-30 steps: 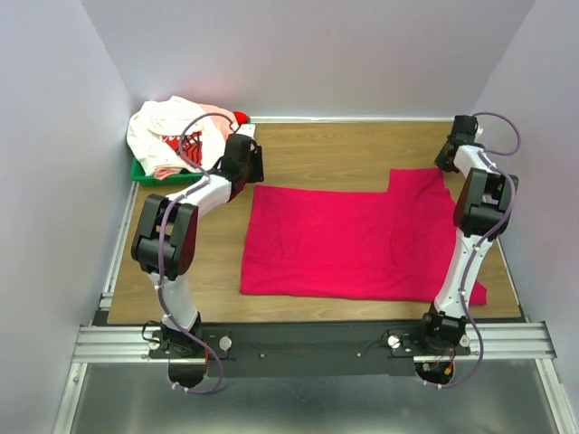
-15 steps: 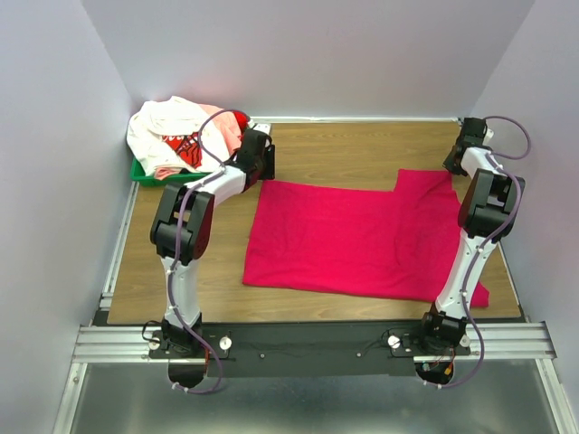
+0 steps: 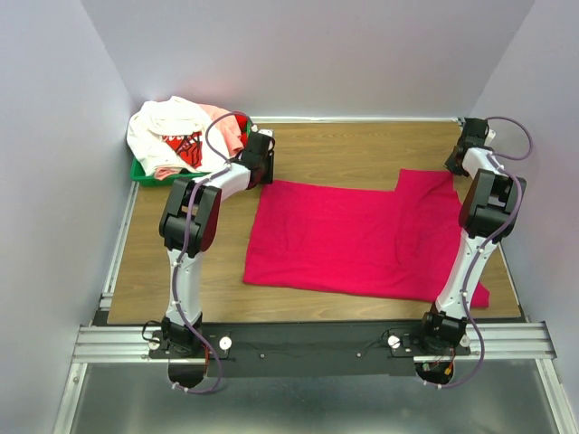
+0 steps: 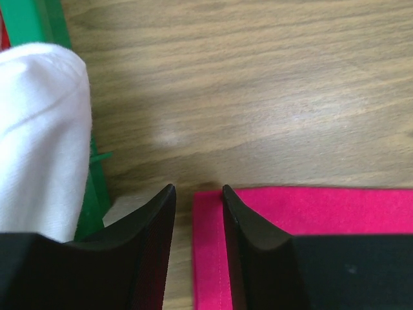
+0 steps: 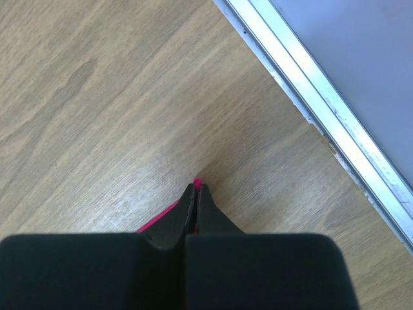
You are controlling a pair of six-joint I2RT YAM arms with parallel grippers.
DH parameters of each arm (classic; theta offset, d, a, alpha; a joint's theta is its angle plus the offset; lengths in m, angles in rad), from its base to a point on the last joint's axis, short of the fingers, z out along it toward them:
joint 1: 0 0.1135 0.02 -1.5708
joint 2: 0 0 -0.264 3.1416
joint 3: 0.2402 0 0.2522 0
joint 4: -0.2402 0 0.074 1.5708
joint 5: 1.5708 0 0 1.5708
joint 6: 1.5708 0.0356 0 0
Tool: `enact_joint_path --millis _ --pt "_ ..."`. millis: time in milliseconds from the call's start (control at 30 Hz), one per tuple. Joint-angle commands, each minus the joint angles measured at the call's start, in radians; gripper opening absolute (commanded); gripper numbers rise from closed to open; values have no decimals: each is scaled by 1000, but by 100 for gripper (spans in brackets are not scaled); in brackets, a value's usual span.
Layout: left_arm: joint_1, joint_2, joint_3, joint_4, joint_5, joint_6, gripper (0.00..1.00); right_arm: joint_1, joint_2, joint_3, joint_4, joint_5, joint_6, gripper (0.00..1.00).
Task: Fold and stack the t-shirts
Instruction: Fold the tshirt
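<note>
A plain magenta-red t-shirt (image 3: 353,240) lies spread flat on the wooden table. My left gripper (image 3: 263,178) is open at its far left corner. In the left wrist view its jaws (image 4: 197,190) straddle the hemmed corner (image 4: 210,252), which lies flat on the wood. My right gripper (image 3: 455,168) is shut on the shirt's far right corner; a tip of magenta cloth (image 5: 197,183) pokes out between the closed fingers. A white t-shirt with a red graphic (image 3: 167,136), a pale pink one (image 3: 217,113) and a red one (image 3: 241,121) are heaped at the back left.
The heap sits in a green plastic tray (image 3: 140,172), whose edge (image 4: 26,26) and the white cloth (image 4: 39,129) are just left of my left gripper. An aluminium rail (image 5: 322,116) and the wall run close to my right gripper. The shirt's near right corner (image 3: 477,294) reaches the right arm's base.
Both grippers moved a little right, and the magenta-red shirt shifted slightly with them. The left arm has reached farther toward the far left corner.
</note>
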Motion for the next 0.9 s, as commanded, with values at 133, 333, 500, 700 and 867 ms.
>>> enact_joint_path --millis 133,333,500,700,867 --pt "-6 11 11 -34 -30 5 37 -23 18 -34 -73 16 4 0" --pt "-6 12 12 -36 -23 3 36 -23 17 -34 -73 5 9 1" --pt "-6 34 38 -48 19 11 28 -23 10 -40 -73 -1 9 0" --pt "-9 61 54 -59 48 13 18 -23 4 -42 -71 -12 12 0" --pt "-9 67 57 -45 69 10 2 -23 4 -37 -73 -33 13 0"
